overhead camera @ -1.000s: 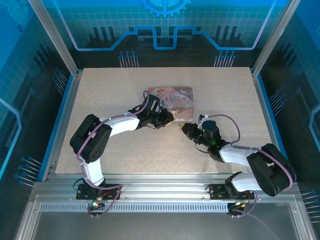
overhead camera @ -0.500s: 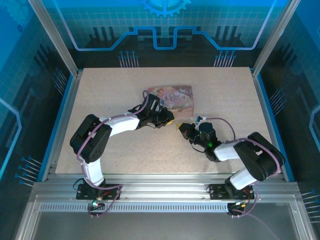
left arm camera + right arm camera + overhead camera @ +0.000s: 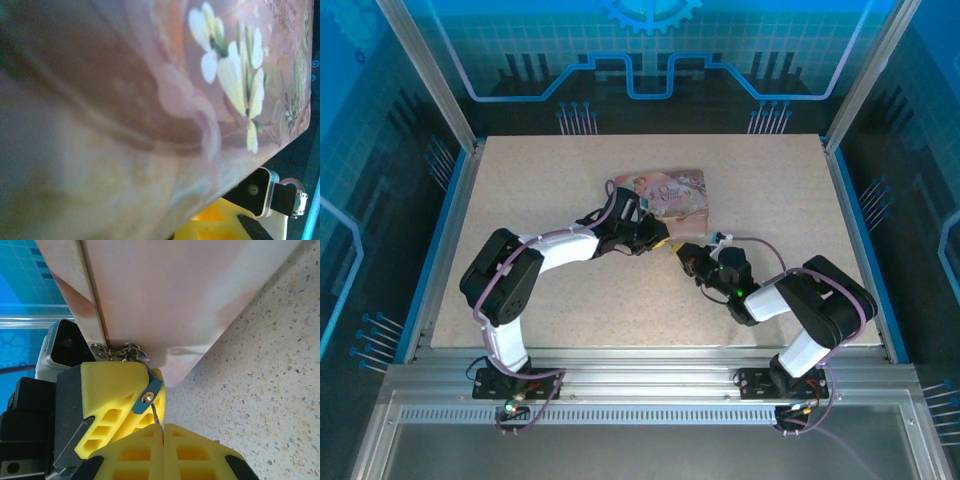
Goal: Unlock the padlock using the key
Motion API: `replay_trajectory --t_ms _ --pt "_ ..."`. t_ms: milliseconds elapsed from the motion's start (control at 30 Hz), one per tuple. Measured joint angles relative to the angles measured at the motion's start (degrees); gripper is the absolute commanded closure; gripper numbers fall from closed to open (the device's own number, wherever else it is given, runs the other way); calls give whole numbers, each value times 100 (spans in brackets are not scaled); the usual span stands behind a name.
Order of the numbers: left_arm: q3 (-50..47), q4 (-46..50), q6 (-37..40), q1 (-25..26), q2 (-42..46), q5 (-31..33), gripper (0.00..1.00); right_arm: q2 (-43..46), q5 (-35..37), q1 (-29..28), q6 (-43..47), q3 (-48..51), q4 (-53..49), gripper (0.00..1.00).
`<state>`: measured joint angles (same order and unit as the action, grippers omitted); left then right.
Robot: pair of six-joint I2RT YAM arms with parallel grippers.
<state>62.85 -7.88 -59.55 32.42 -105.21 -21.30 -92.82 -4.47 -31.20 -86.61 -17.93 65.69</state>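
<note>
On speckled tabletop [image 3: 570, 300], logged key [image 3: 154, 416] presented to padlock [image 3: 146, 396] at corner of pink tin [image 3: 670, 192].

Found padlock just below tin's clasp [image 3: 122, 351], pinched in tip of left gripper [image 3: 660, 241]; judged it braced there to stop any swing under push of key. Made out metal link between lock and clasp. Confirmed a pinch by left gripper: made out one yellow finger [image 3: 112, 382] on each side of lock. Recorded right gripper [image 3: 162, 432] clamped tight on key, with thin shank poking out between pads and aimed at brass keyhole [image 3: 145, 397]; tip touching or just short, could not say which. Judged insertion as step in hand, turn not yet made. Flagged risk: slight misalignment likely to skid shank off bluish face.
</note>
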Motion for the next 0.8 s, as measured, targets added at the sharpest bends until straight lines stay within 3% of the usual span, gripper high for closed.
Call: replay_trajectory --t_ms 800 --pt "-11 -105 -57 0 0 -2 94 -181 101 2 -87 46 385 100"
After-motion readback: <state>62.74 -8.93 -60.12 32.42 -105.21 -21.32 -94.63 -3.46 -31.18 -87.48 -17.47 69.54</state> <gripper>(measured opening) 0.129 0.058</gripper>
